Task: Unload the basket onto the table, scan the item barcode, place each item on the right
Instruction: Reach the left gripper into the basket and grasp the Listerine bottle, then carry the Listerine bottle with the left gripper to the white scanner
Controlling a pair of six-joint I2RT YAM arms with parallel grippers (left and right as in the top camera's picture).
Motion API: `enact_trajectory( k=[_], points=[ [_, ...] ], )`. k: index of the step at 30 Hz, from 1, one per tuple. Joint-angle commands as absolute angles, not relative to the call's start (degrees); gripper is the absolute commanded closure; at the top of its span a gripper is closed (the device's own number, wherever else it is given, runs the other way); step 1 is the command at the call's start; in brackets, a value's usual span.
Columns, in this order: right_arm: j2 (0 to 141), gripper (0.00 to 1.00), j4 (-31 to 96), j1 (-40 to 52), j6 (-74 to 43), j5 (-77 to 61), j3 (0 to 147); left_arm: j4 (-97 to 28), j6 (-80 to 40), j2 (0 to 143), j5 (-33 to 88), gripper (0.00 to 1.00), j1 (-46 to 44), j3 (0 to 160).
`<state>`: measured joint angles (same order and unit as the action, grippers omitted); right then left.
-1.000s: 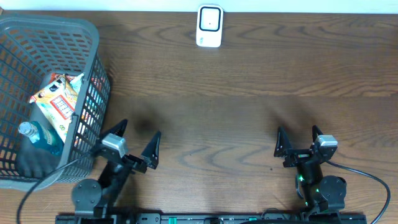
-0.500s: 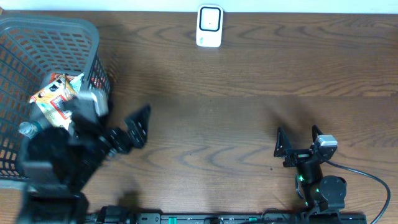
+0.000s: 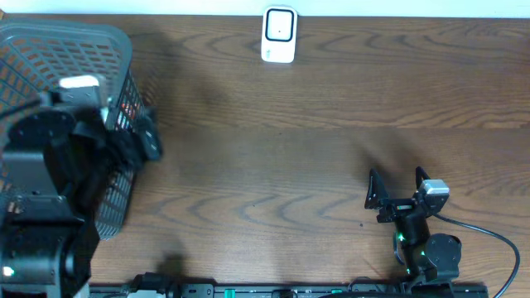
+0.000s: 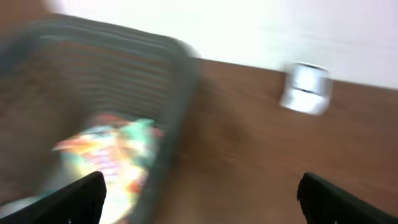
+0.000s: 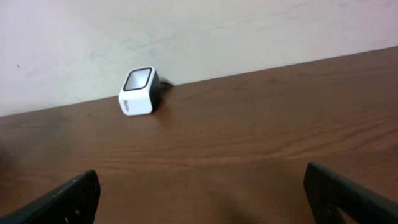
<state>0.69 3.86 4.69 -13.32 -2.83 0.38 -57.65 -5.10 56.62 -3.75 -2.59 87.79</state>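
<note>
Hovering over the basket (image 3: 74, 37) in the overhead view, the left gripper (image 3: 137, 139) is blurred and its arm hides what lies inside, so its jaws cannot be read from here. The right gripper (image 3: 399, 189) sits low over the bare table (image 3: 290, 165) with its jaws spread and nothing between them. The scanner (image 3: 279, 35) stands far ahead of it, a little to its left

From the left wrist the picture is smeared, but both fingers show wide apart and empty. A colourful packet (image 4: 112, 146) lies in the basket below and ahead of the left gripper (image 4: 200, 180), towards its left finger, and the scanner is well ahead on its right side

From the right wrist the jaws are again wide and empty, and the scanner faces up at the table's far edge, well apart from the right gripper (image 5: 200, 174)

By my reading the task has barely begun: nothing is held and nothing scanned. Picking the packet, carrying it over and showing its barcode all remain
</note>
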Motion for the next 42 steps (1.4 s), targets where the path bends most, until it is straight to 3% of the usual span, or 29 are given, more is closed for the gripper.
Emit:
enact_trajectory(
  k=[1, 8, 15, 20, 34, 42],
  points=[
    [0.3, 0.01, 4.1, 4.4, -12.8, -3.0, 0.3, -59.8, -5.8, 60.5, -26.8, 0.02, -0.4, 93.4],
    [0.3, 0.01, 4.1, 4.4, -12.8, -3.0, 0.3, -65.3, -15.7, 69.3, -26.3, 0.02, 12.7, 93.8],
    [0.3, 0.01, 4.1, 4.4, -12.8, -3.0, 0.3, -68.5, -16.6, 79.0, -10.5, 0.02, 28.4, 93.5],
    [0.3, 0.01, 4.1, 4.4, -12.8, -3.0, 0.3, -69.5, -16.6, 83.2, -7.7, 0.02, 35.4, 91.8],
    [0.3, 0.01, 4.1, 4.4, -12.8, -3.0, 0.3, -55.1, -16.2, 84.4, -5.1, 0.02, 36.8, 73.6],
    [0.3, 0.01, 4.1, 4.4, -12.8, -3.0, 0.3, -51.5, -16.2, 87.7, -5.1, 0.02, 38.2, 71.4]
  ],
)
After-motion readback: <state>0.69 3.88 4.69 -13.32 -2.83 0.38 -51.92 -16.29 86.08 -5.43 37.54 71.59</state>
